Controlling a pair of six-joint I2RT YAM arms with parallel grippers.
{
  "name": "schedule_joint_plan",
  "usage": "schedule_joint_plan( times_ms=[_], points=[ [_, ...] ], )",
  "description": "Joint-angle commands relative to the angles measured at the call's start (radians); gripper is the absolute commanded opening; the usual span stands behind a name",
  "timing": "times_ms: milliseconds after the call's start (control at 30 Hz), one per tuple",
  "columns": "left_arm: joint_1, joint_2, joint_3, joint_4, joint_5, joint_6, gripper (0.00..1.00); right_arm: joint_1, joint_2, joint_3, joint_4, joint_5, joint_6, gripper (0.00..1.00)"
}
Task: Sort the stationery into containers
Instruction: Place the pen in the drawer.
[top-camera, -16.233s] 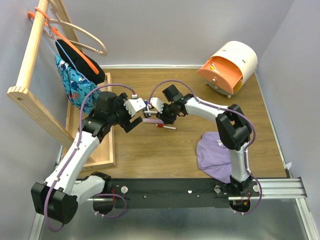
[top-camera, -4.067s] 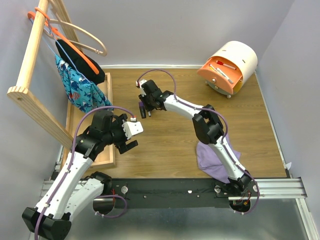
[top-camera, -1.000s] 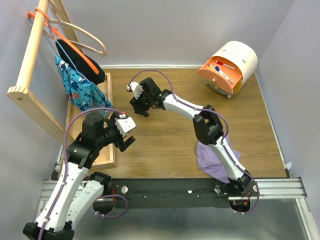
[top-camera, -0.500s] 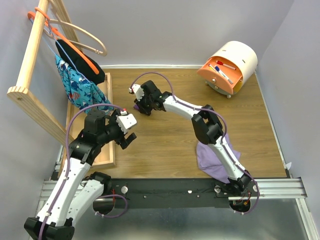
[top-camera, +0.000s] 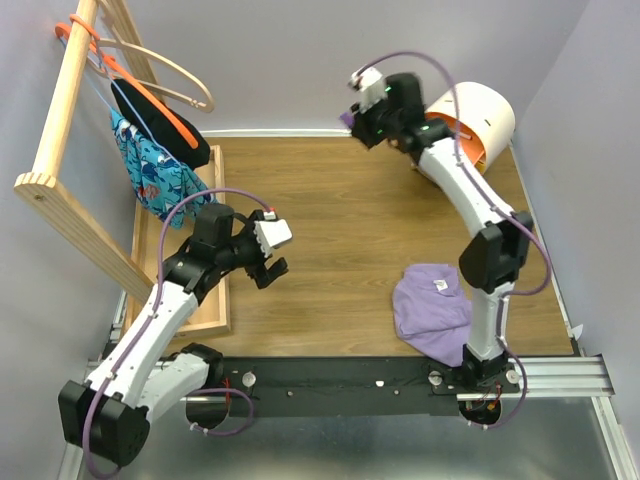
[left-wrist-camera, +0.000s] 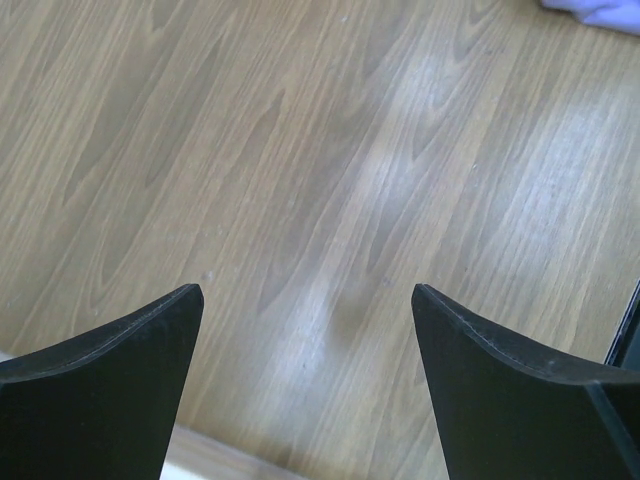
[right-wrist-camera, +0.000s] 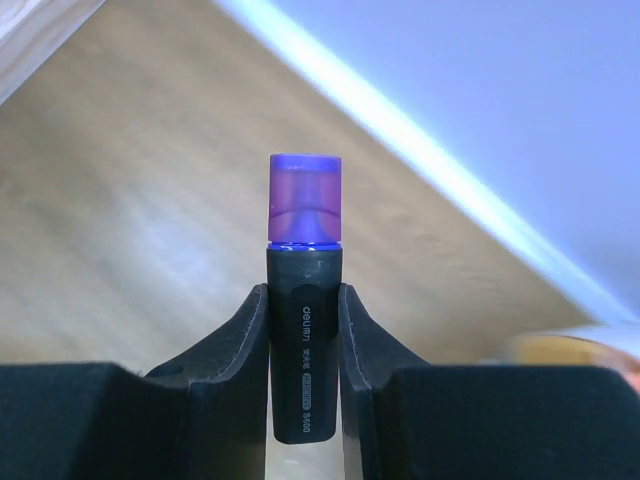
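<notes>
1. The right gripper (right-wrist-camera: 304, 300) is clamped on a highlighter (right-wrist-camera: 305, 200). Its two fingers press the flat sides of the black barrel, and the purple cap stands clear beyond the tips.
2. The highlighter points straight out along the fingers and looks centred, not skewed. It is high above the table (top-camera: 350, 230) at the far side, just left of the cream drawer unit (top-camera: 482, 105).
3. It should handle as a light, stiff plastic stick. The barrel is smooth and may slip or pivot if the hold loosens. The mid-barrel grip is the sound one, since a pinch on the cap could pull it off.
4. The orange drawer (top-camera: 460, 138) is partly hidden behind the right arm, so I cannot tell how much room is left inside. The likely step is to carry the highlighter over that drawer and let it go low, so it does not bounce out.
5. The left gripper (left-wrist-camera: 303, 295) hangs with its jaws spread wide and holds nothing, over bare wood at the near left.
6. A purple cloth (top-camera: 432, 300) lies at the near right, well apart from both grippers.
</notes>
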Motion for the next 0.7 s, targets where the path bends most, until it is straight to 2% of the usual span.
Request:
schedule_joint_plan(
  times_ms=[0,333,600,667],
  points=[
    [-0.053,0.042,0.064,0.091,0.033,0.024,0.95,-0.07,-0.104,0.048,-0.108,0.012,-0.177,0.0],
    [-0.111,0.133,0.104,0.14,0.055,0.035,0.95,-0.242,-0.225,0.014,-0.209,0.105,-0.388,0.0],
    [-0.142,0.167,0.101,0.203,0.058,0.017,0.95,-0.332,-0.25,-0.049,-0.244,0.073,-0.437,0.01],
    [-0.145,0.17,0.102,0.205,0.06,0.02,0.95,-0.336,-0.257,-0.055,-0.282,0.052,-0.47,0.03]
  ],
)
